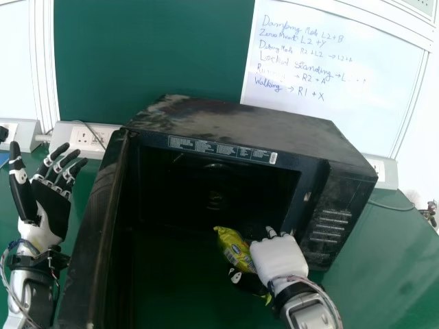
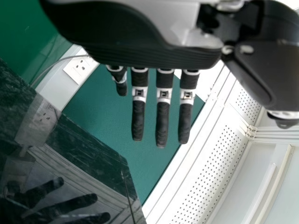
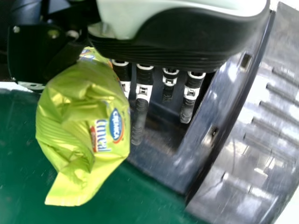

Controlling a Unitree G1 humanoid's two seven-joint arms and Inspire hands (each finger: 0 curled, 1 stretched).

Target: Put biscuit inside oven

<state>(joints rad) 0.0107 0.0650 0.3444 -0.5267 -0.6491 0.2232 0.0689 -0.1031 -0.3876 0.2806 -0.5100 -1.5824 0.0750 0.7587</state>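
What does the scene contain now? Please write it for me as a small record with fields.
Item: yellow-green biscuit packet
Held by: right hand, between thumb and palm side
Packet place: at the oven's open front, toward the control panel side
Oven: dark, on a green table
Oven door: swung open, on the robot's left
Left hand: empty, fingers extended, beyond the door
Behind: whiteboard with handwriting

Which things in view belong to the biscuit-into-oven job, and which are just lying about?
Part of the job:
biscuit packet, at the oven's opening
right hand, holding the packet
oven, door open

Just there:
whiteboard with handwriting
wall socket
left hand, idle beside the door
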